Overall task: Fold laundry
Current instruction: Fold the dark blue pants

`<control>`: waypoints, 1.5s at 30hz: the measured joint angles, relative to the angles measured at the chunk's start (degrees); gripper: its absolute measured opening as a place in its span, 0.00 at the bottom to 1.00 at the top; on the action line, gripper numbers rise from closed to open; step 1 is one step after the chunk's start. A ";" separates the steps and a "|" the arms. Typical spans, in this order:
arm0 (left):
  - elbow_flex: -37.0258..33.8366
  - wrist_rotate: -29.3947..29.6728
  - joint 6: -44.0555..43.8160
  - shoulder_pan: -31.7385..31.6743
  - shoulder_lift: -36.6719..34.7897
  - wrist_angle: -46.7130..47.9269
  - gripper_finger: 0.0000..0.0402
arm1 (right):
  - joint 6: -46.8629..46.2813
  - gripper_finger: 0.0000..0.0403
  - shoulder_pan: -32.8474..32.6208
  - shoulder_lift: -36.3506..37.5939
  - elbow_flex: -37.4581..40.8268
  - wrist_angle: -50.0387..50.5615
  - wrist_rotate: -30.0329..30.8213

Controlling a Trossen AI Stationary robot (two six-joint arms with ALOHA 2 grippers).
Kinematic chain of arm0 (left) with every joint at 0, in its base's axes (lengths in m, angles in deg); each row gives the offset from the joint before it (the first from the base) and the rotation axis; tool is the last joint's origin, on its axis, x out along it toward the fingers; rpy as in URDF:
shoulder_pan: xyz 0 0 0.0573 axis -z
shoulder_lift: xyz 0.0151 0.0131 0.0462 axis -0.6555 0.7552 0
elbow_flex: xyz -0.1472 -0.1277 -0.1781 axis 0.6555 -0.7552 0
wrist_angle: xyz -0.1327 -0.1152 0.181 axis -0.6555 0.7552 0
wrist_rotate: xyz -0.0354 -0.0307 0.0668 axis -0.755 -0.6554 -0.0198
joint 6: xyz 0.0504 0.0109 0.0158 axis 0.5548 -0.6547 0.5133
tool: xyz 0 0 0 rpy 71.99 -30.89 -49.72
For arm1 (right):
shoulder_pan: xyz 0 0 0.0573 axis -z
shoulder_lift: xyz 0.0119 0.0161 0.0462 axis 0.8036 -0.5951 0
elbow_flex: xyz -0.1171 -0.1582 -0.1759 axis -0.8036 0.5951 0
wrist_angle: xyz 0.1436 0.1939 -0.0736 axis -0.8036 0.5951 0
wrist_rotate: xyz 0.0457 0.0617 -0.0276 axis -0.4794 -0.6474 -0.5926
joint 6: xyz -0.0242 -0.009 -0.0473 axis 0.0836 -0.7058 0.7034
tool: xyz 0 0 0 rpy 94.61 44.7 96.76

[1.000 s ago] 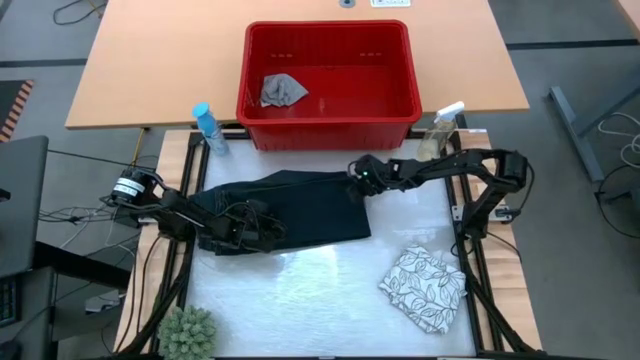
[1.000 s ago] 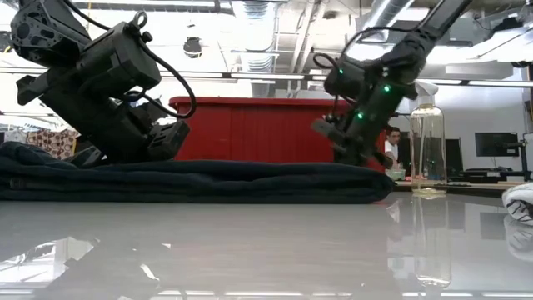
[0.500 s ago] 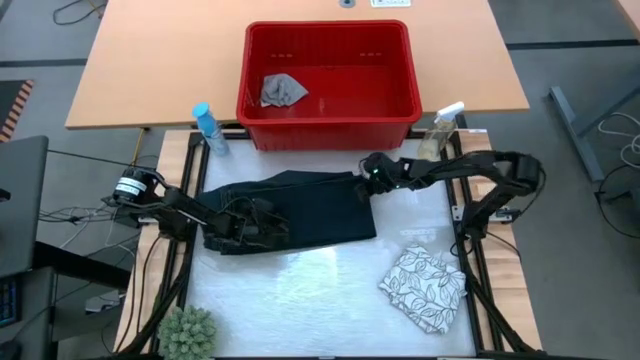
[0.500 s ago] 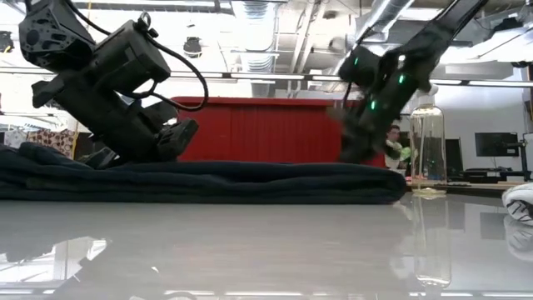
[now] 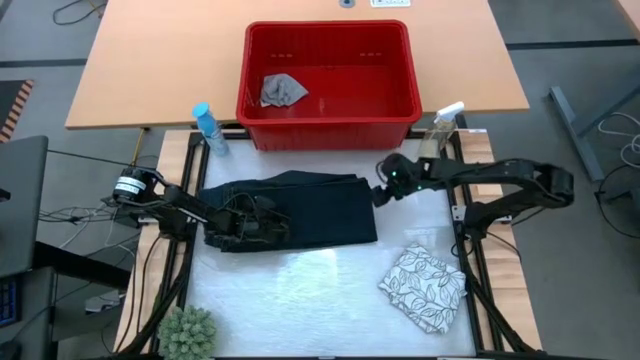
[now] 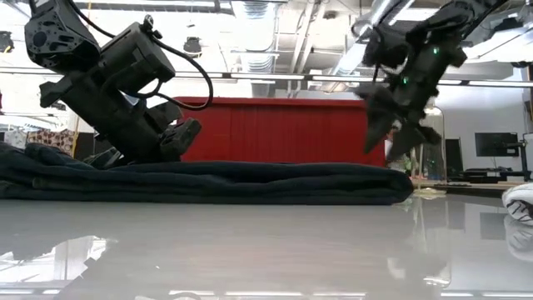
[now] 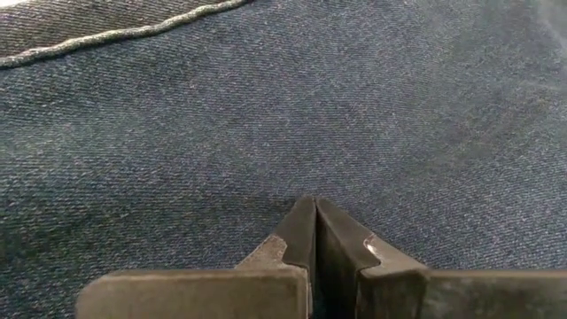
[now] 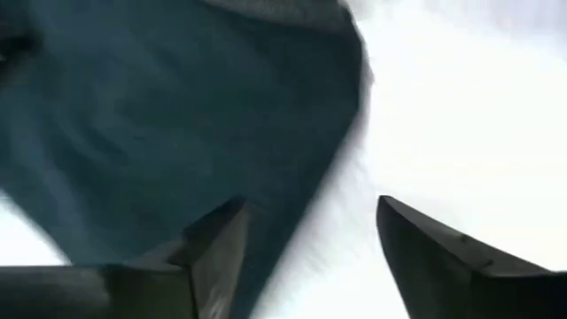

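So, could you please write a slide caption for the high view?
Left gripper shut on the folded jeans; right gripper open just off their edge.

You can't see the left gripper's tips from above; they merge into the jeans. Your right wrist view is motion-blurred, and the jeans run off its 9 o'clock edge.

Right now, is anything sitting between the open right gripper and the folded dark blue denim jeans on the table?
Nothing visible. The right gripper hangs open just off the right edge of the dark blue denim jeans, with only bare white table between them. The white leaf-print cloth lies nearer the front, off that path.
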 joint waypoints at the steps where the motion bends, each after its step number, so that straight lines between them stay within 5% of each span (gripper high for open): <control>1: -0.01 0.02 0.35 -0.02 0.02 -0.17 0.00 | -1.49 0.71 -0.23 -0.86 0.65 -0.12 -0.05; 8: -0.02 0.09 2.55 -0.09 0.04 -0.69 0.00 | -4.68 0.79 -1.30 -6.42 1.30 -9.10 -2.26; 22: -0.04 0.06 3.04 -0.11 0.04 -0.70 0.00 | -7.99 0.78 -3.90 -17.70 1.23 -20.35 -7.71; 28: -0.04 0.15 3.01 -0.11 0.04 -0.69 0.00 | -14.78 0.58 -4.82 -21.16 1.04 -20.37 -6.94; 34: -0.04 0.01 3.01 -0.11 0.04 -0.90 0.00 | -14.05 0.11 -4.70 -21.57 1.05 -17.39 -6.77; 41: 1.54 -3.96 5.40 -0.21 -4.11 -8.36 0.00 | -14.84 0.09 -4.96 -20.63 1.04 -14.15 -4.77; 45: 3.88 -1.34 5.90 -1.75 -6.94 -13.62 0.00 | -15.53 0.09 -5.12 -18.51 1.06 -9.27 -1.10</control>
